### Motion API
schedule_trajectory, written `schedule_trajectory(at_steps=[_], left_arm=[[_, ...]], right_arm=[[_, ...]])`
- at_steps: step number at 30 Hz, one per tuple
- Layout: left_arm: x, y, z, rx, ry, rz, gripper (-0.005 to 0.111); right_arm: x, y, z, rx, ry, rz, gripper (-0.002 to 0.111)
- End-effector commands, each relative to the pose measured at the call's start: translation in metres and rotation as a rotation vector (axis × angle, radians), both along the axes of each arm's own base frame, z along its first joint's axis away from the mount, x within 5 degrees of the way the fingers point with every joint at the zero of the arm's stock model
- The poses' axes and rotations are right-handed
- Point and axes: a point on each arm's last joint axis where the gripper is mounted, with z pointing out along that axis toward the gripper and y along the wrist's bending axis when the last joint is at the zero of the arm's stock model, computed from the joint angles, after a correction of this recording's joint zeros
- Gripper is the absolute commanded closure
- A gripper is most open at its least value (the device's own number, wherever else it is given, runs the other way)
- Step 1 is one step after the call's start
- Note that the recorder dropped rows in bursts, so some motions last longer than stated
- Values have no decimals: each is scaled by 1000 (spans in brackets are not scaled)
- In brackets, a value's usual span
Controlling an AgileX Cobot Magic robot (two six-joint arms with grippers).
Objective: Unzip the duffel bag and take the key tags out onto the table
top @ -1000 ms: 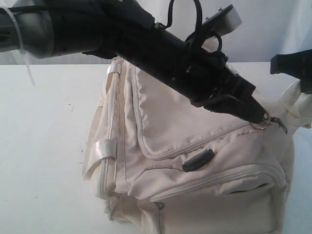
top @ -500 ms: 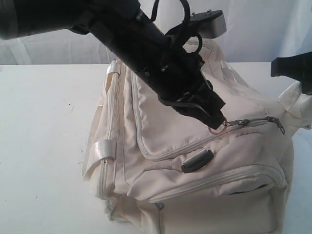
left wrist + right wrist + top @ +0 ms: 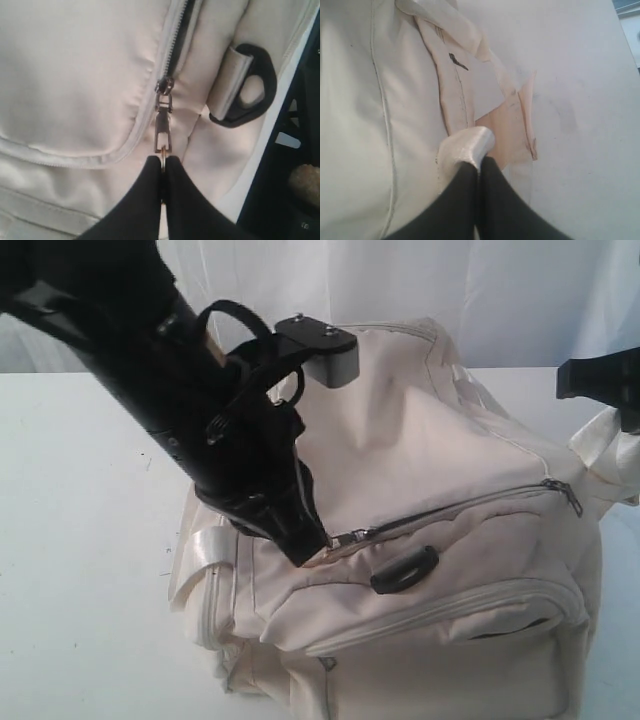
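The cream-white duffel bag (image 3: 430, 460) stands on the white table (image 3: 90, 490). My left gripper (image 3: 312, 555) is shut on the metal ring of the zipper pull (image 3: 163, 132), low on the bag's front left. A thin dark slit runs along the zipper line (image 3: 470, 508) from the pull to the bag's right end. In the left wrist view the teeth above the slider (image 3: 164, 90) stand slightly apart. My right gripper (image 3: 480, 162) is shut on a shiny satin strap (image 3: 467, 142) at the bag's right end. The key tags are hidden.
A black plastic D-ring (image 3: 405, 568) sits just below the zipper line, beside the left gripper. A second, closed zipper (image 3: 450, 605) curves over the front pocket. A satin loop (image 3: 205, 545) hangs at the bag's left edge. A white curtain (image 3: 500, 290) hangs behind.
The left gripper has dragged the zipper pull from the bag's right end across to the left and downward, parting the zipper behind it. The right gripper has held still on the strap.
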Motion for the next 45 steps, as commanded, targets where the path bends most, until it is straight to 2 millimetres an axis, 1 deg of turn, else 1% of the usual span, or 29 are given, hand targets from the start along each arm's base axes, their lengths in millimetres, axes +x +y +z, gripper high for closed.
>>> schedule_trajectory(at_steps=[1, 7, 9, 11, 14, 16, 18, 19, 21, 24, 25, 27, 28, 30, 31, 33, 35, 38, 40, 42, 45], left_arm=[[-13, 25, 3, 67, -39, 60, 107], [-16, 58, -7, 234, -147, 199, 107], [-13, 69, -10, 290, -213, 261, 107], [-12, 75, -12, 308, -256, 310, 107], [-12, 77, -13, 286, -295, 315, 107], [-10, 75, -11, 255, -316, 317, 107], [-8, 72, -9, 219, -345, 310, 107], [-7, 71, -8, 203, -357, 309, 107], [-6, 69, -7, 169, -374, 311, 107], [-4, 66, -6, 141, -387, 312, 107], [-4, 65, -5, 133, -393, 312, 107], [-3, 64, -6, 118, -402, 312, 107], [-3, 64, -7, 112, -408, 309, 107], [-3, 63, -11, 108, -417, 295, 107], [-3, 63, -14, 107, -420, 291, 107], [-4, 64, -19, 109, -421, 282, 107], [-4, 64, -24, 109, -420, 279, 107], [-3, 62, -27, 66, -421, 310, 107], [-2, 61, -27, 39, -419, 334, 107], [-3, 60, -27, 30, -410, 343, 107], [-3, 60, -26, 29, -411, 343, 107]], right_arm=[[3, -2, 10, -33, -92, 21, 108], [2, -3, 10, -36, -84, 18, 108], [2, -3, 9, -38, -75, 14, 108], [1, -3, 8, -42, -68, 12, 108], [1, -4, 4, -53, -56, 19, 108], [0, -2, 3, -68, -45, 62, 108], [-1, 1, 3, -63, -31, 101, 105], [-2, 3, 2, -62, -20, 127, 101], [-5, 6, 0, -56, 13, 181, 90], [-10, 14, -2, -39, 51, 300, 65], [-12, 16, -2, -33, 54, 346, 53], [-16, 21, 1, -3, 49, 419, 42], [-19, 25, 7, 20, 31, 480, 39], [-26, 31, 16, 63, 2, 571, 39], [-32, 35, 23, 91, -24, 652, 40], [-41, 41, 31, 139, -52, 762, 42], [-51, 50, 34, 171, -73, 928, 43], [-62, 65, 31, 200, -103, 1145, 43], [-68, 74, 26, 146, -157, 1275, 43], [-70, 80, 19, 104, -178, 1344, 43], [-68, 87, 9, 39, -188, 1368, 43]])
